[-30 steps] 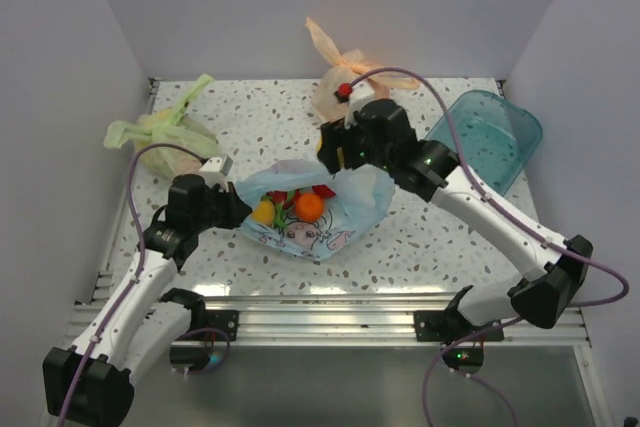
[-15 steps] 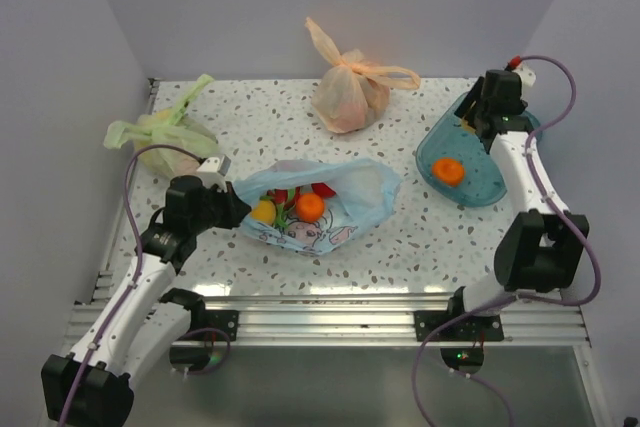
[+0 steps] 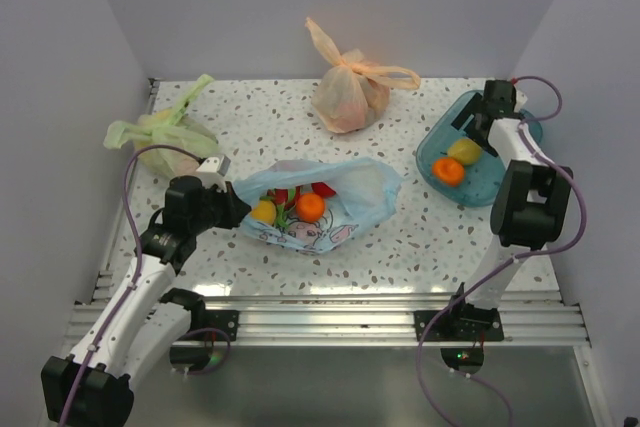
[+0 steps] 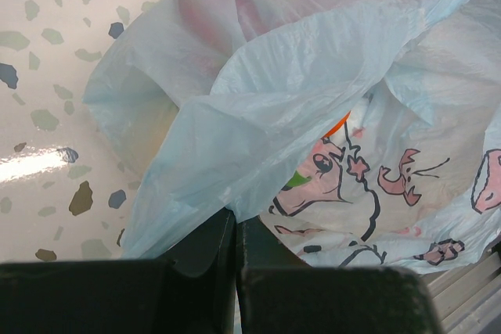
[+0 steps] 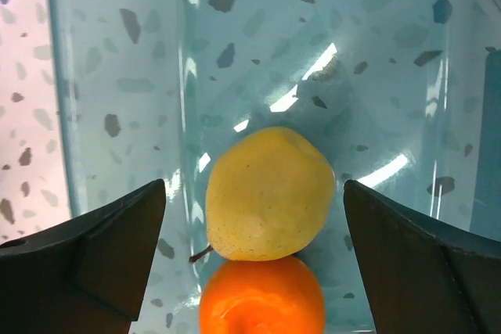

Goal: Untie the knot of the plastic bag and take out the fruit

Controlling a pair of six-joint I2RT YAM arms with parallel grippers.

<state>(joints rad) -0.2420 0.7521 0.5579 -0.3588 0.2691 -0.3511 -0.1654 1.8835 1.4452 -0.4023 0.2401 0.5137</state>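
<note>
1. The left gripper (image 3: pixel 228 209) is clamped on a fold at the left edge of the plastic bag (image 3: pixel 352 195). Its wrist view shows the thin film pinched between the closed fingers. The bag lies mid-table (image 3: pixel 420 237) with its mouth open.
2. The right gripper (image 3: pixel 476 129) hangs over the teal tray (image 3: pixel 505 187) at the far right, jaws wide apart and holding nothing. A yellow pear (image 5: pixel 266 193) and a round orange fruit (image 5: pixel 262 303) lie touching in the tray beneath it.
3. Inside the bag are a second orange fruit (image 3: pixel 310 207), a yellow fruit (image 3: pixel 263 212) and red pieces (image 3: pixel 322 189), so the emptying looks partly done.
4. The film is slippery. If it slides out of the left pinch, the mouth could collapse over the fruit.
5. Reaching in, the right fingers could snag the film and drag the whole bag, since only one edge is anchored.
6. The round fruits may roll away from a closing grip, deeper under the folds.
7. The pear sits between the open fingers, so a low retreat could knock it out.
</note>
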